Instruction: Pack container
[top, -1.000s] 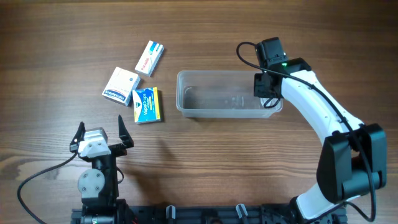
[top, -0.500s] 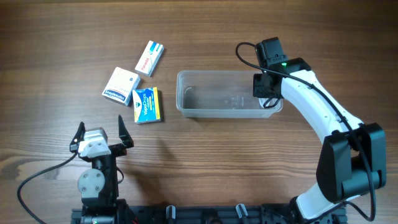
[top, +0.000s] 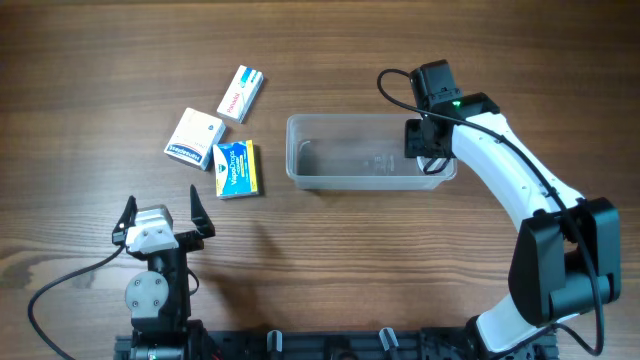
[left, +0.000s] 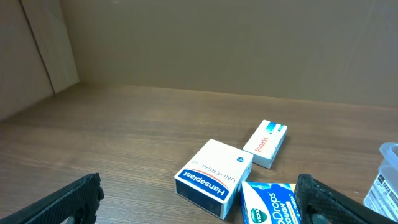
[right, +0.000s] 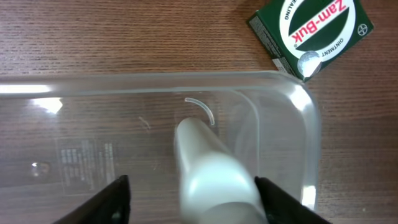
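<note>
right wrist view: at the bottom edge the right gripper (right: 189, 190) is released, its jaws set wider than the white bottle (right: 211, 155) between them, with a gap showing on the left side. the bottle is inside the container (right: 124, 84), close to its right end wall. beyond the rim, at upper right, a green zam-buk box (right: 311, 28) lies on the desk (right: 93, 31). overhead, the left gripper (top: 161, 203) at lower left is spread, grasping nothing. above it lie the blue drops box (top: 237, 169), the hansaplast box (top: 194, 138) and the panadol box (top: 241, 93), all left of the container, whose long axis runs left to right. the left arm is nearer them, but the next pick looks like the right arm's job.
</note>
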